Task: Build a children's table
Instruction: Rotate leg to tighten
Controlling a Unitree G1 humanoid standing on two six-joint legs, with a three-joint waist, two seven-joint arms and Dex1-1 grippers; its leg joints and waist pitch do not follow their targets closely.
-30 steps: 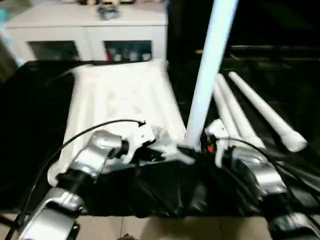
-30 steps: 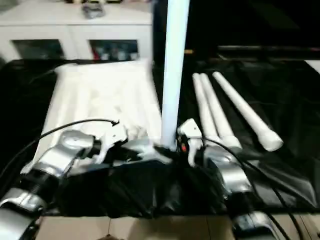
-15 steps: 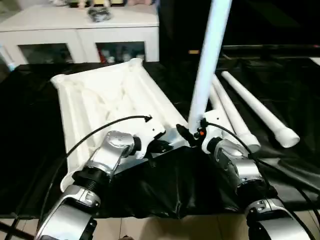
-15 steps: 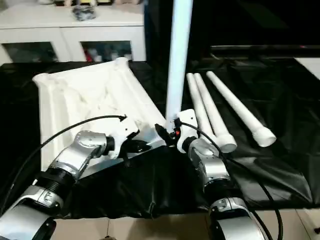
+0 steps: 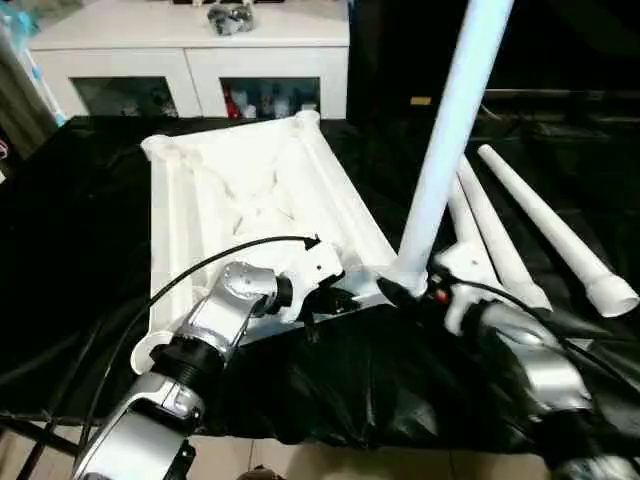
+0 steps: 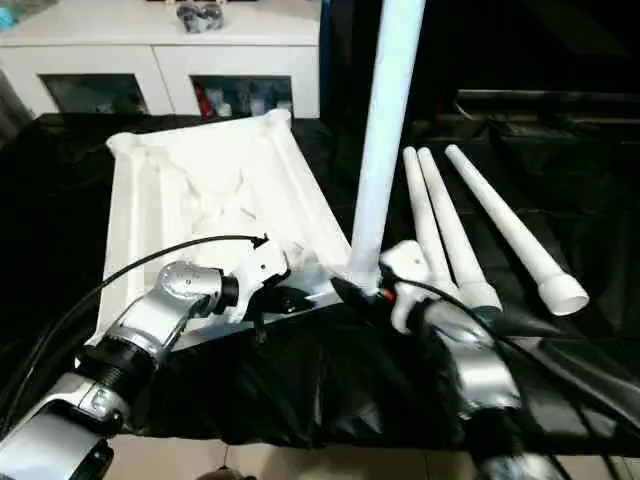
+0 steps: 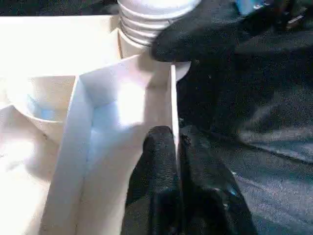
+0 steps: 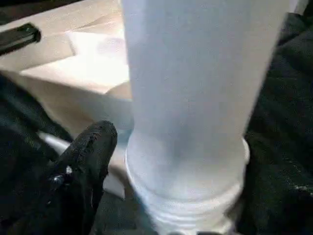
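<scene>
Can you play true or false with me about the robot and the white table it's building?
1. The table top lies upside down, ribbed side up. True.
2. One leg stands upright in a corner of the top. True.
3. Four legs lie loose on the black cloth. False: three loose legs lie there, beside the top.
4. The left gripper pinches the edge wall of the table top. True.
5. The right gripper is far away from the standing leg. False: it sits right at the leg's base, one black finger beside the ribbed end.
6. The cabinet behind is red. False: it is white, with glass doors.
</scene>
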